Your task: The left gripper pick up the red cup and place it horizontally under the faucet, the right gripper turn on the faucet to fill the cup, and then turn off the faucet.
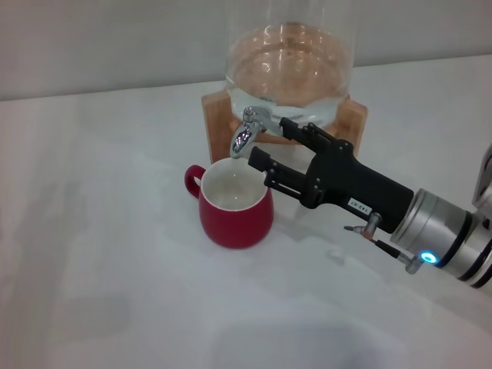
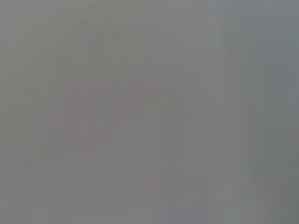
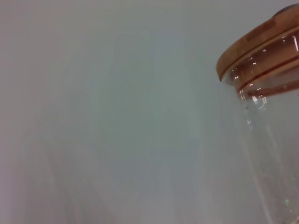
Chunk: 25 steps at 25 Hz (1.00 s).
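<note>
The right claw (image 1: 275, 150), long black fingers on a silver wrist, reaches spread toward the small chrome faucet (image 1: 248, 132); the left claw is unseen. Below sits the glossy dark-red ceramic cup (image 1: 234, 207), upright on the white tabletop (image 1: 92, 254). The lever looks small, stiff and slippery, best pinched at its tip.

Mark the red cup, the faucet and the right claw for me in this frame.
red cup (image 1: 234, 219): head view, on its front outer wall.
faucet (image 1: 247, 134): head view, on the chrome spout.
right claw (image 1: 270, 142): head view, midway between the two black fingertips, beside the spout.

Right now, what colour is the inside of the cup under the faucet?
White inside the red cup, dark red outside; clearest in the head view.
</note>
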Each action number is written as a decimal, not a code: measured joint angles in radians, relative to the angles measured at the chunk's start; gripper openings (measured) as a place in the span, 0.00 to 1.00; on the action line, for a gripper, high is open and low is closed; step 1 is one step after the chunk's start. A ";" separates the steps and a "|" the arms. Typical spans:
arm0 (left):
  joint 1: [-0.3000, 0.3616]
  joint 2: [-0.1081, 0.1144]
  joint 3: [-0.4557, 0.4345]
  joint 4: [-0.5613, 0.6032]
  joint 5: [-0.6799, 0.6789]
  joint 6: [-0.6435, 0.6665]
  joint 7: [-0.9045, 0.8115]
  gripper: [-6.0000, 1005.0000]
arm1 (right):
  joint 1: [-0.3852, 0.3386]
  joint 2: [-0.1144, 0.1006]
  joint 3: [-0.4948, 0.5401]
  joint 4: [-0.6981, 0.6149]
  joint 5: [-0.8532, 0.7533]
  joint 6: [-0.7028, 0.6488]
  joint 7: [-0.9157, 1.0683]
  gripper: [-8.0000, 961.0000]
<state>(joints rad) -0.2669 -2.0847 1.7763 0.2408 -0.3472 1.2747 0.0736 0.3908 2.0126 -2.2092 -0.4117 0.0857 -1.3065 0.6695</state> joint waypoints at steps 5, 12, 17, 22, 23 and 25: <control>0.000 0.000 0.000 0.000 0.000 0.000 0.000 0.43 | 0.000 -0.001 -0.010 -0.004 -0.001 -0.003 0.005 0.83; 0.000 0.000 0.001 0.000 0.001 0.000 0.000 0.43 | 0.001 -0.002 -0.011 -0.014 -0.025 -0.007 0.027 0.83; -0.001 0.000 0.002 0.000 0.001 0.000 0.000 0.43 | 0.002 -0.002 -0.011 -0.024 -0.029 -0.005 0.028 0.83; -0.003 0.000 0.002 0.000 0.001 0.000 0.000 0.43 | 0.002 -0.002 -0.011 -0.038 -0.037 -0.002 0.028 0.83; -0.003 0.000 0.002 0.000 0.001 0.000 0.000 0.43 | 0.002 -0.002 -0.011 -0.038 -0.037 -0.002 0.028 0.83; -0.003 0.000 0.002 0.000 0.001 0.000 0.000 0.43 | 0.002 -0.002 -0.013 -0.040 -0.038 -0.001 0.028 0.83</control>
<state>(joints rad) -0.2698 -2.0847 1.7779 0.2408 -0.3467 1.2748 0.0736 0.3927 2.0110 -2.2222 -0.4516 0.0480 -1.3079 0.6980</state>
